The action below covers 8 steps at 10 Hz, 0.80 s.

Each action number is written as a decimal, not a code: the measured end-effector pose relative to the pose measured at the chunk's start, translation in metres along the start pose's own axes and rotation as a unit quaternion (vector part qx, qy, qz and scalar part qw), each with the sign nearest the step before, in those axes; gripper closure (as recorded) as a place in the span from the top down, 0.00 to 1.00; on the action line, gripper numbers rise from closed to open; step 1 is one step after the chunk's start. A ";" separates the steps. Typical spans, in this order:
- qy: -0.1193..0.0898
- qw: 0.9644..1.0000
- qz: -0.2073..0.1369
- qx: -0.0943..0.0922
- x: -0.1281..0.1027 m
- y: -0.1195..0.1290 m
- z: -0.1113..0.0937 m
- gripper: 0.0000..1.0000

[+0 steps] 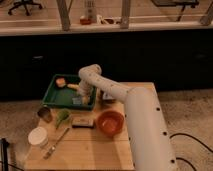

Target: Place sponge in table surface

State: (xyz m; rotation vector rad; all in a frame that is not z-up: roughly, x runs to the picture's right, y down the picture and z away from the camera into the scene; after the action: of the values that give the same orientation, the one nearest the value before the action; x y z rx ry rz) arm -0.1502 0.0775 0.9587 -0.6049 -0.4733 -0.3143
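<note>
We are seeing the arm (127, 102) arching over the table (90, 150), its gripper (85, 96) dipping into the one green tray (54, 96); we cannot tell its grip. One sponge (76, 101) is lying in the tray beside the gripper. One orange block (61, 81), one dark block (82, 121) and one red bowl (110, 123) are sitting nearby.

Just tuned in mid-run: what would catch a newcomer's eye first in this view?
The big white arm reaches from the picture's lower right across the table surface, its hand down at the near right corner of the green tray, close to the pale sponge lying there. Next comes the red-orange bowl on the wood in front of the tray.
</note>
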 end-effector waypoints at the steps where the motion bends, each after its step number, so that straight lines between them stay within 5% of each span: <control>1: 0.000 1.000 0.001 0.001 0.001 -0.001 0.002 0.38; 5: 0.002 1.000 -0.001 0.000 0.002 -0.001 0.001 0.01; 8: 0.002 1.000 -0.002 -0.001 0.001 -0.001 0.002 0.00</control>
State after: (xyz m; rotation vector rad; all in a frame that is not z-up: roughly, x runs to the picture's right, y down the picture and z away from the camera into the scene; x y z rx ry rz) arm -0.1502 0.0774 0.9610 -0.6048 -0.4701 -0.3189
